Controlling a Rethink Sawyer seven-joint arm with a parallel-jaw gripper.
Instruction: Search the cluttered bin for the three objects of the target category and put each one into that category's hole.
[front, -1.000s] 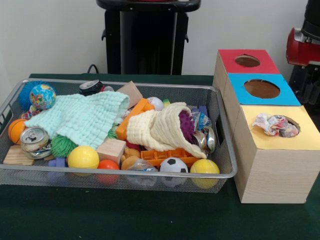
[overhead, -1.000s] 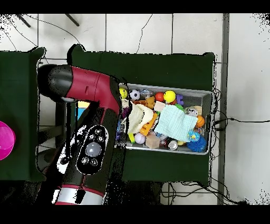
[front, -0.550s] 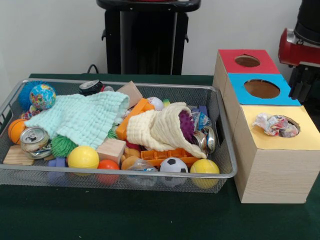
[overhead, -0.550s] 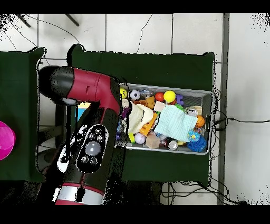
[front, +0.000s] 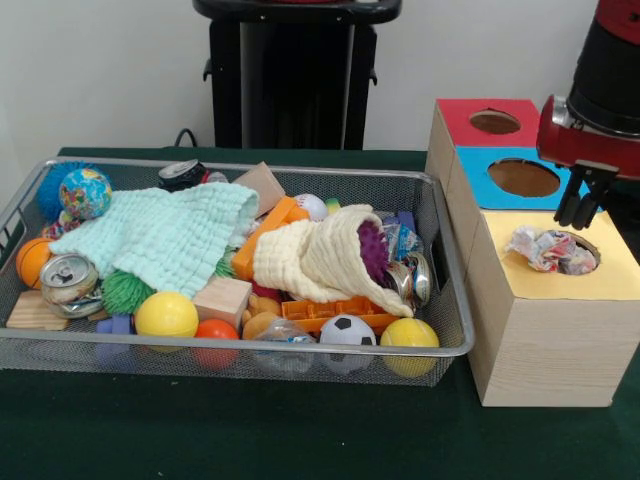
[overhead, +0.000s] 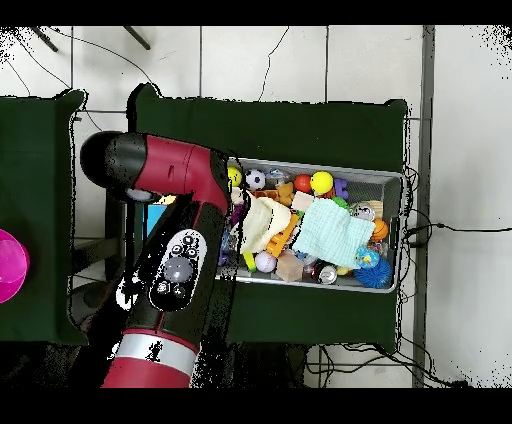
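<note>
A plain white wall (front: 100, 70) is filling the background of the front view, evenly lit, with a dark green table covering (front: 250, 430) stretching across the foreground. A black cable (front: 186, 134) is looping up just behind the table's far edge. In the overhead view a floor of large pale tiles (overhead: 260, 62) is lying around the green-covered table (overhead: 300, 125), with thin dark cracks or lines running across several tiles. A grey strip (overhead: 428, 150) is running top to bottom down the floor at the right, and black cables (overhead: 440, 228) are trailing over it. At the left edge a bright pink round object (overhead: 8, 265) is resting on a second dark green surface (overhead: 35, 150).
</note>
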